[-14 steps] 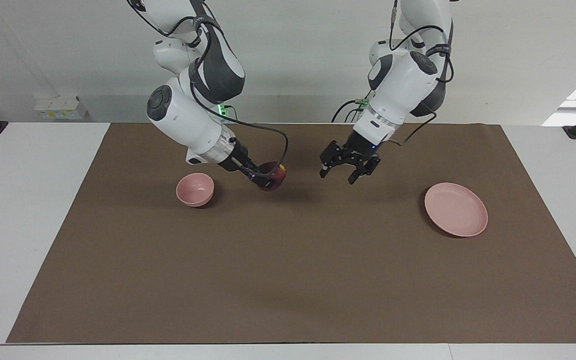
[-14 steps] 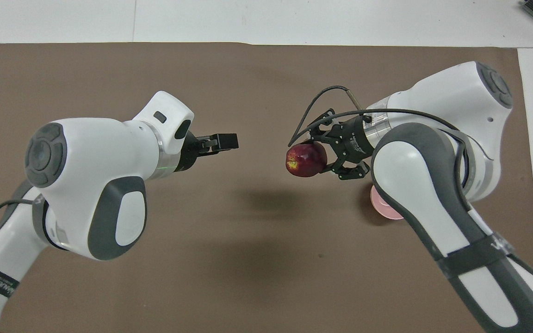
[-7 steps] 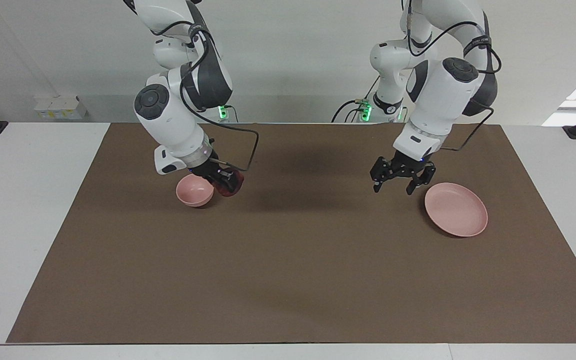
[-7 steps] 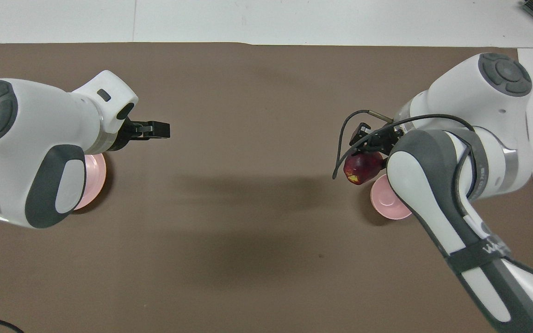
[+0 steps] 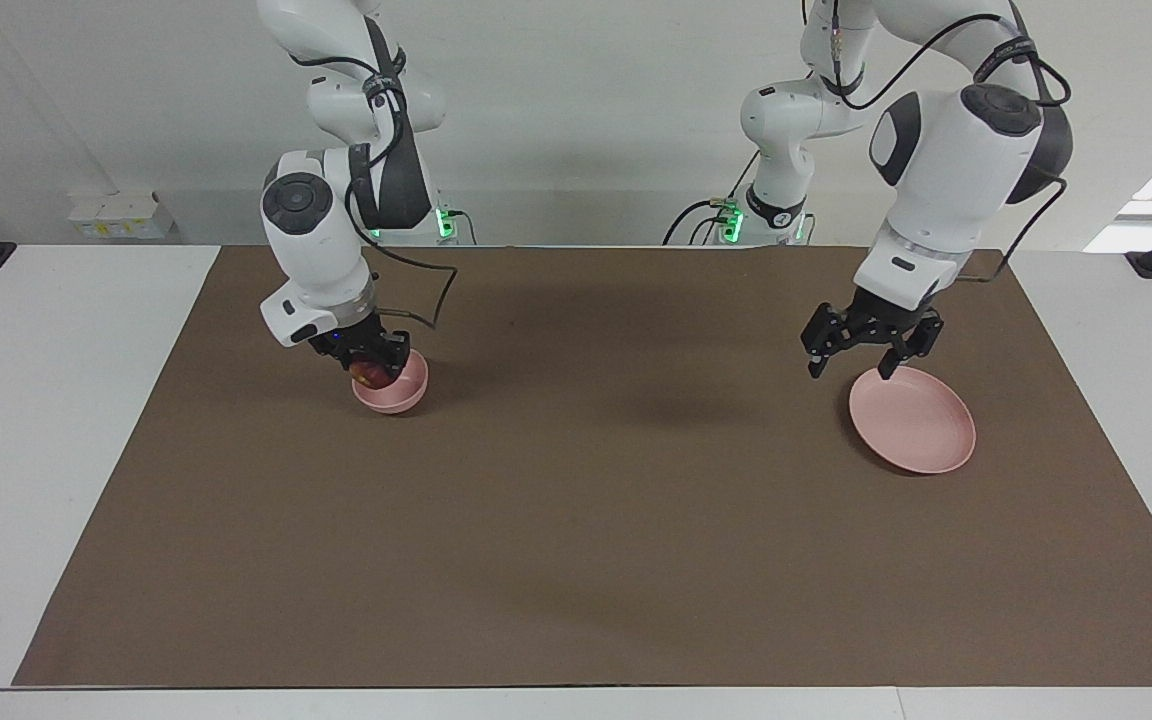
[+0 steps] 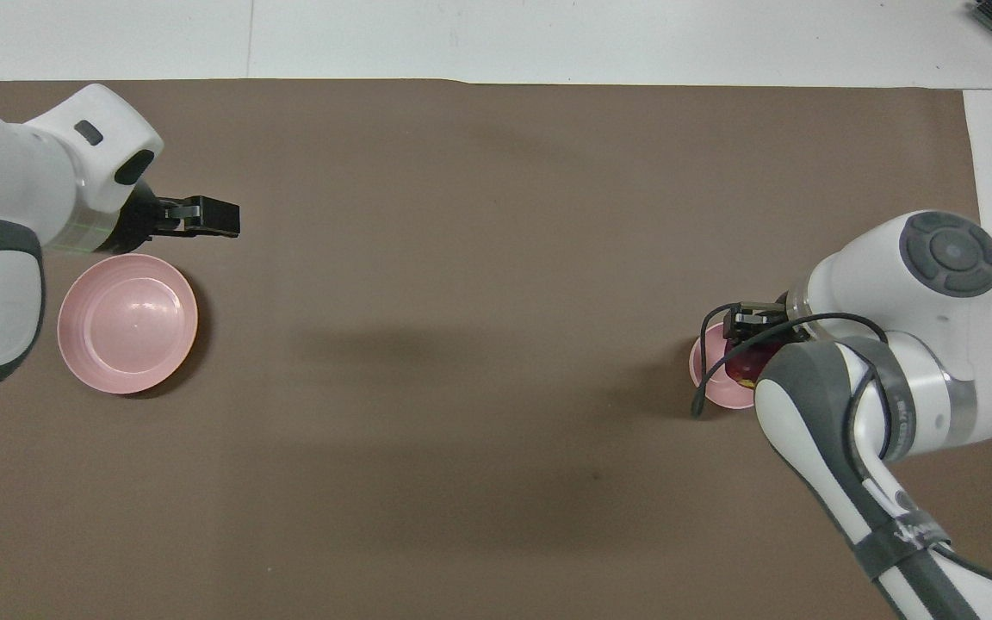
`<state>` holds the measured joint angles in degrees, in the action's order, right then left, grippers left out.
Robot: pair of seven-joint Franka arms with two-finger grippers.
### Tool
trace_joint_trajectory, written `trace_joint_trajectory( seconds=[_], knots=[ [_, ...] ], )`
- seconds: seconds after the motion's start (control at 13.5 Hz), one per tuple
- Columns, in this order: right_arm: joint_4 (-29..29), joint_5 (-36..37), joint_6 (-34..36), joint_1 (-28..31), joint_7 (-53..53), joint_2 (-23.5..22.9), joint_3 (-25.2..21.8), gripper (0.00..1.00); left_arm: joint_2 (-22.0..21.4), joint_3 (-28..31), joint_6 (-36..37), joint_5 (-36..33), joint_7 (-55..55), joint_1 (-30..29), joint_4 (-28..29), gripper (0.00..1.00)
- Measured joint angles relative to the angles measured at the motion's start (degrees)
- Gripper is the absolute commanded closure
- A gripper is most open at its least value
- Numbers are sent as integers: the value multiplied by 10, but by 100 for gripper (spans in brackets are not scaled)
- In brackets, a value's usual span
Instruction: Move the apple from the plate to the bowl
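The dark red apple (image 5: 367, 375) is held above the small pink bowl (image 5: 406, 396), toward the right arm's end of the table. My right gripper (image 5: 374, 368) reaches down over the bowl and is shut on the apple. In the overhead view the apple (image 6: 742, 364) shows partly under the right gripper (image 6: 747, 337), over the bowl (image 6: 709, 387). The wide pink plate (image 5: 921, 425) lies bare toward the left arm's end. My left gripper (image 5: 851, 367) hangs open and empty high above the mat beside the plate. The plate (image 6: 127, 323) and the left gripper (image 6: 222, 217) also show in the overhead view.
A brown mat (image 5: 586, 520) covers the white table (image 5: 56, 400). A small white box (image 5: 121, 214) stands at the table's edge near the wall, past the right arm's end of the mat.
My right gripper carried the apple from over the middle of the mat to the bowl and lowered it partway. My left gripper drew back, open, to high up beside the plate.
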<state>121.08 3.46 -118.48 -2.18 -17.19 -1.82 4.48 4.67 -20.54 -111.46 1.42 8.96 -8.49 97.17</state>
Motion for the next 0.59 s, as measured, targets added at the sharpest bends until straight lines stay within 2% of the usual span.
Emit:
trace_joint_trajectory(
  seconds=[0.15,0.22,0.3,0.44,0.59],
  knots=[
    [32,0,-37,0,0,5,1,100,-4,20,67,0,-20,2,-49,0],
    [44,0,-54,0,0,0,2,66,-8,43,103,0,-32,14,-73,0],
    [56,0,-76,0,0,-6,2,1,-12,76,136,0,-45,34,-91,0],
    [66,0,-100,-1,0,-16,3,0,-15,144,190,0,-77,77,-121,0],
    [56,0,-102,-3,0,-17,3,0,-17,181,245,1,-99,100,-158,0]
  ],
)
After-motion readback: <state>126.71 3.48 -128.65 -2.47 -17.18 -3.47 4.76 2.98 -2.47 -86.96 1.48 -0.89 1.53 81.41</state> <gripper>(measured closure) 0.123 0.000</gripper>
